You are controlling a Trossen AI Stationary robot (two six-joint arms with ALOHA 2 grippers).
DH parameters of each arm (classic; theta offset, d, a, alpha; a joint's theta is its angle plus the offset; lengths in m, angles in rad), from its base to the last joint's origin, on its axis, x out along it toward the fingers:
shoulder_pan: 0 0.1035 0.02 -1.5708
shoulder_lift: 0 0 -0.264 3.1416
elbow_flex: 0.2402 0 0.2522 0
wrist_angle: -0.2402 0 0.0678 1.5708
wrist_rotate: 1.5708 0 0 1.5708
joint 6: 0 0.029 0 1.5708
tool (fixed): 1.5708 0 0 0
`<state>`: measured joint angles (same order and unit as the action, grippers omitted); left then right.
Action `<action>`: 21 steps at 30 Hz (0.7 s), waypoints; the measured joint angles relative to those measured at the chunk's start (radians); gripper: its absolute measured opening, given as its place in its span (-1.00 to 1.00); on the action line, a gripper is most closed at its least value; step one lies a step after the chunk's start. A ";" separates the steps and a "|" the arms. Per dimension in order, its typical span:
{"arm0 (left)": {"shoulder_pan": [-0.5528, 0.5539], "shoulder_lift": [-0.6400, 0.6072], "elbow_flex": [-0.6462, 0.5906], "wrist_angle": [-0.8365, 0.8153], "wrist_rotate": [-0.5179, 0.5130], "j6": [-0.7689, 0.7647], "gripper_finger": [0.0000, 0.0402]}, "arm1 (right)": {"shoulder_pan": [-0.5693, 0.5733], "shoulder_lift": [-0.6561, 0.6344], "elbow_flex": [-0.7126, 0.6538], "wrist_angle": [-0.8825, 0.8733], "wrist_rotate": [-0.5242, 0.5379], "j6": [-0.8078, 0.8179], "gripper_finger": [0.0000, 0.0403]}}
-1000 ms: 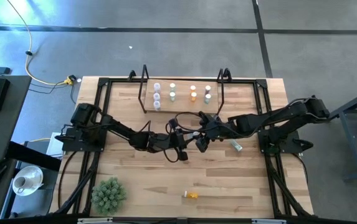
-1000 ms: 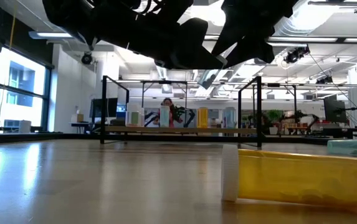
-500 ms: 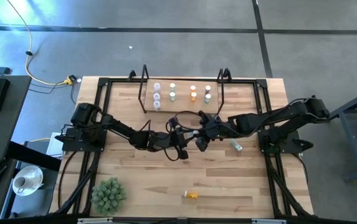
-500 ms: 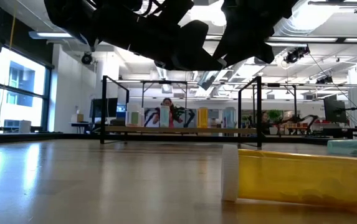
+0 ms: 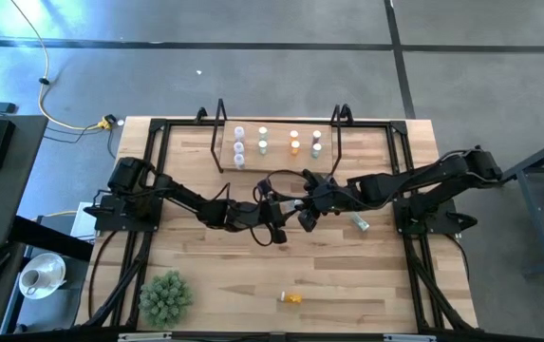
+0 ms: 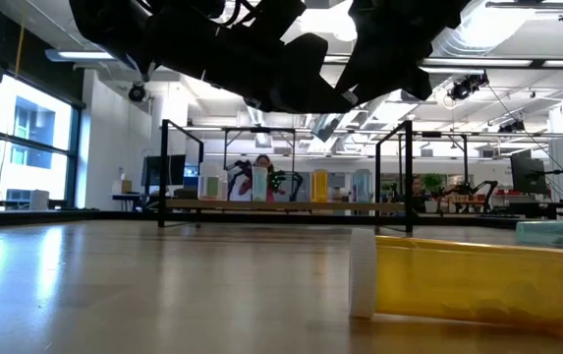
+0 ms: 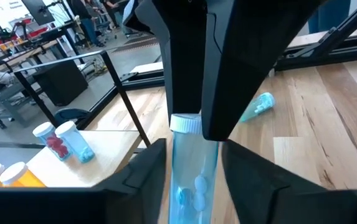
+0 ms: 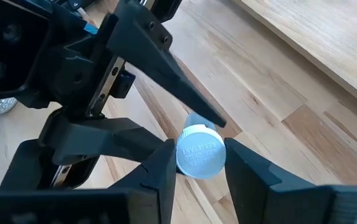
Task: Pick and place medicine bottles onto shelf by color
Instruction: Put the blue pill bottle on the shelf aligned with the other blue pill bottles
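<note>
A pale blue-green medicine bottle (image 7: 194, 180) with a white cap (image 8: 200, 152) is held in the air over the table's middle, between both grippers. My left gripper (image 5: 279, 228) and my right gripper (image 5: 306, 217) meet there, the right shut on it, the left opening; from above they partly hide it. The shelf (image 5: 276, 163) stands at the far side with several bottles (image 5: 263, 139) upright on it. Another blue-green bottle (image 5: 359, 222) lies on its side on the table to the right. An orange bottle (image 5: 291, 297) lies on its side near the front. My left gripper is letting go of the bottle's clear body (image 7: 190, 186) between its two fingers (image 7: 147, 177), below the cap. The bottle is clear of the table, its cap pointing away from this gripper. My right gripper pinches the bottle's cap end (image 8: 200, 155) between its two fingers (image 8: 159, 171), coming from the side opposite my left gripper. The cap's flat top faces the right wrist camera.
A green spiky plant ball (image 5: 165, 296) sits at the table's near left corner. Black frame bars (image 5: 158, 142) run along the table's sides. In the low view the orange bottle (image 6: 468, 280) lies close in front, and a person shows far behind the shelf (image 6: 281, 206).
</note>
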<state>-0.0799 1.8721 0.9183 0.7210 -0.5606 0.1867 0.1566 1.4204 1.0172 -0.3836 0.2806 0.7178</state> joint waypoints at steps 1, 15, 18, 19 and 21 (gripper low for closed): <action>0.000 0.000 0.000 -0.004 0.000 0.000 -0.23 | 0.000 0.000 0.000 0.000 0.000 0.000 -0.47; -0.034 -0.124 0.000 -0.216 -0.079 -0.040 0.21 | 0.000 -0.002 0.067 -0.181 0.046 -0.033 -0.47; -0.034 -0.184 0.000 -0.318 -0.071 -0.096 0.21 | -0.003 -0.002 0.130 -0.269 0.064 -0.068 -0.47; -0.034 -0.210 -0.001 -0.363 -0.068 -0.117 0.21 | -0.008 -0.002 0.154 -0.293 0.066 -0.080 -0.47; -0.032 -0.248 0.001 -0.414 -0.044 -0.152 0.21 | -0.025 -0.002 0.204 -0.356 0.066 -0.109 -0.47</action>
<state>-0.1116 1.6240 0.9195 0.3072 -0.6047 0.0347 0.1320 1.4181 1.2210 -0.7399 0.3463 0.6090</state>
